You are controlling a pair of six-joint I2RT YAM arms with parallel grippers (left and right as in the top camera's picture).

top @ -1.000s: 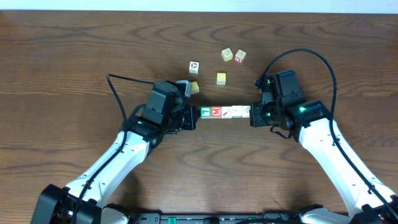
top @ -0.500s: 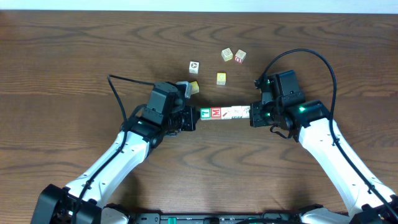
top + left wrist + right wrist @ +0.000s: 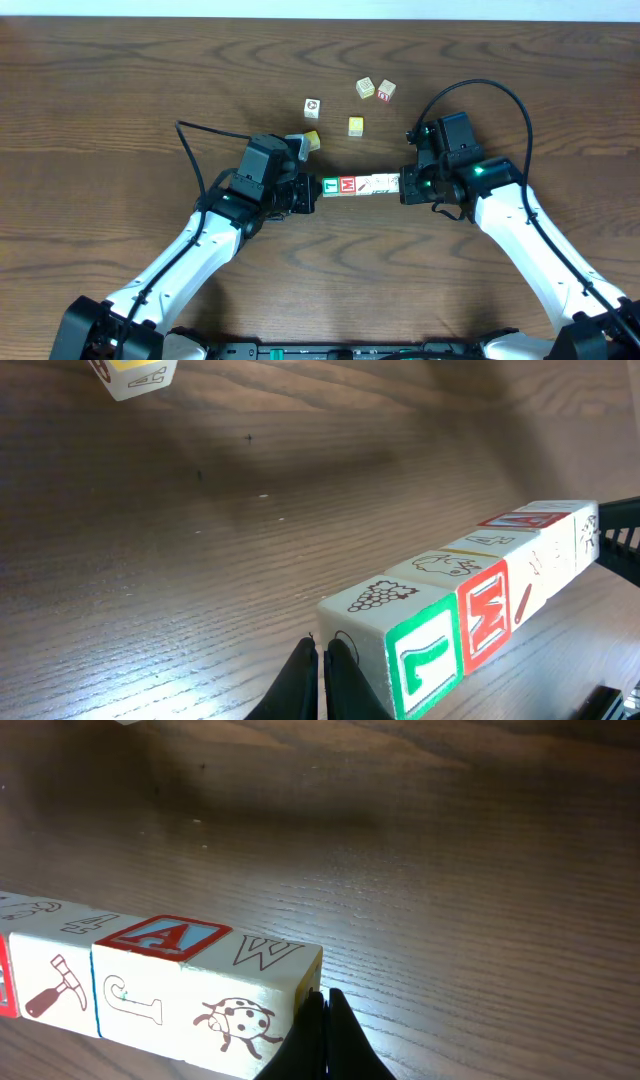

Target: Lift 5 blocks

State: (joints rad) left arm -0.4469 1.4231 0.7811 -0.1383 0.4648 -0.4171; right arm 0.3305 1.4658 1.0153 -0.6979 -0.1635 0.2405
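Five blocks form one straight row between my two grippers. From the left it has a green-faced cube, a red-faced one, then whitish ones. My left gripper is shut, its closed tips pressed against the green end. The right gripper is shut too, tips against the ladybug cube at the other end. In both wrist views the row seems to hang well above the wood, with its shadow on the table behind it.
Loose cubes lie behind the row: a white one, a pair, a yellow one and another yellow one beside the left wrist. Black cables arch over both arms. Bare wooden tabletop lies all around.
The row and both grippers have barely moved. Both grippers stay shut against its ends.
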